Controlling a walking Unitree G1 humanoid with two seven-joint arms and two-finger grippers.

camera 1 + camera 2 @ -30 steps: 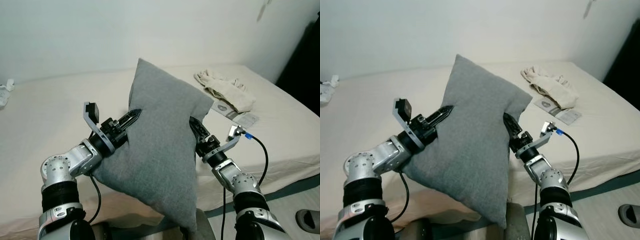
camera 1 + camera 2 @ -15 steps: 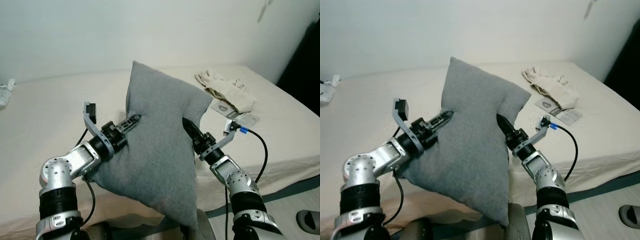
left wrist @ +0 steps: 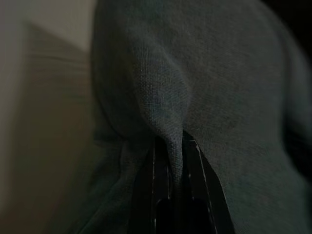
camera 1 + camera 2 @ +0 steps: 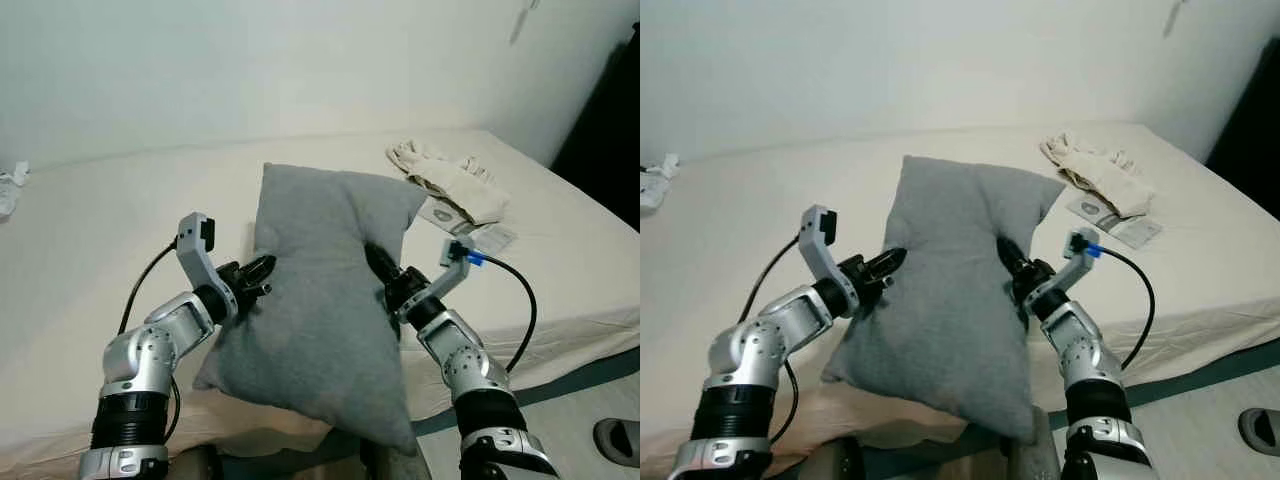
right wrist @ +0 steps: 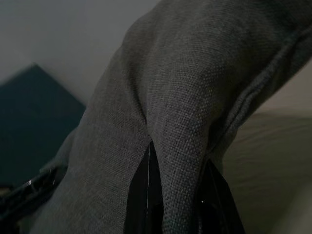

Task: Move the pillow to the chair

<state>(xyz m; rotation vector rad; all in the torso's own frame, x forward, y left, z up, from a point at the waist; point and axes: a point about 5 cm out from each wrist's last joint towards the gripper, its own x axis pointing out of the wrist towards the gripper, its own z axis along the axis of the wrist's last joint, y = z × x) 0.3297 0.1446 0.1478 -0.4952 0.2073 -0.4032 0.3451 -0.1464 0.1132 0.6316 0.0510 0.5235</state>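
One grey pillow (image 4: pixel 325 300), woven, creased, pinched

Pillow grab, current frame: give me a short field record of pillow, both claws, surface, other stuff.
pillow: grey pillow, held between both claws, its upper end toward the wall and its lower corner hanging past the bed's near edge
left claw: left claw shut on a fold of the pillow's left side
right claw: right claw shut on a fold of the pillow's right side
surface: bed with a cream sheet
other: crumpled cream cloth and papers on the bed to the right; sandal on the floor
chair: cannot tell where it is
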